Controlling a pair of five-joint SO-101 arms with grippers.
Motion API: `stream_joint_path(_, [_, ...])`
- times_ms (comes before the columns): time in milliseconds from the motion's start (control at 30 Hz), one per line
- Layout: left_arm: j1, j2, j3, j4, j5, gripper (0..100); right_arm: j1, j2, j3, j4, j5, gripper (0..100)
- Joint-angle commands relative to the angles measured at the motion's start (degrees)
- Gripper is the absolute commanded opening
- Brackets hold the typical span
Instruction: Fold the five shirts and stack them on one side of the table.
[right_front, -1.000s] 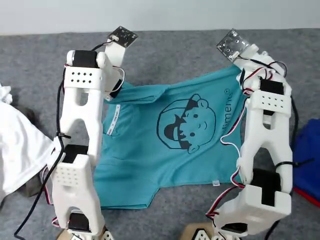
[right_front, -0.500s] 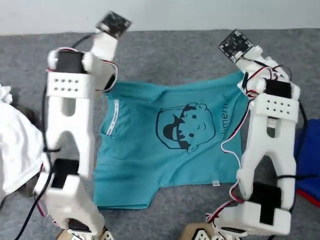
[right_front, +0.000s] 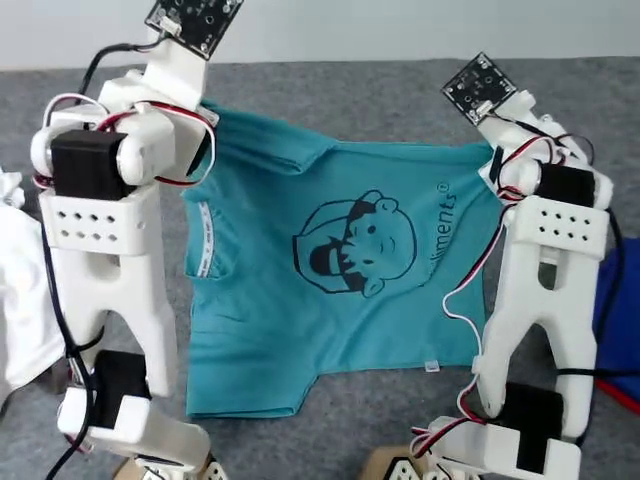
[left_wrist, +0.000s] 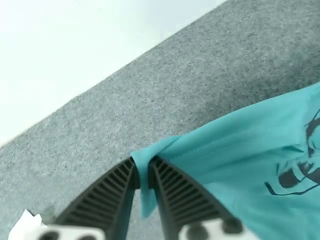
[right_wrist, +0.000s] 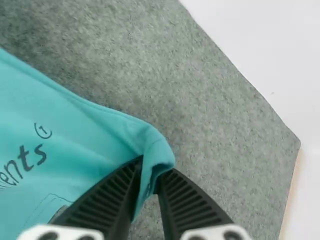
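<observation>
Our teal shirt (right_front: 330, 280) lies across the desk (right_front: 350, 100), near hem flat; at its far corners the left jaws and right jaws each clamp a thin pinch. If we pull unevenly, one corner could slip, though grip depth is unclear.

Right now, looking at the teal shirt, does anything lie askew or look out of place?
Yes. The teal shirt is not flat: the left gripper and the right gripper each pinch a far corner. The left corner sits farther back, so that edge slants, with a crease just below it. Nothing looks torn or spilled.
</observation>
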Motion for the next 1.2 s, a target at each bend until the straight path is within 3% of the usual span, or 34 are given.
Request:
stream_joint_path(0, [-0.44, -0.18, -4.35, -2.73, -3.6, 3, 1.19, -3.47, -0.44, 0.22, -0.53, 1.0])
stream_joint_path(767, [-3.08, 1.05, -6.81, -4.4, -11.25, 4, 0.92, -3.12, -0.35, 0.22, -0.79, 1.0])
stream_joint_path(1167, [-9.41, 1.49, -6.29, -2.73, -9.58, 4, 0.84, -3.03, -0.35, 0.22, -0.79, 1.0])
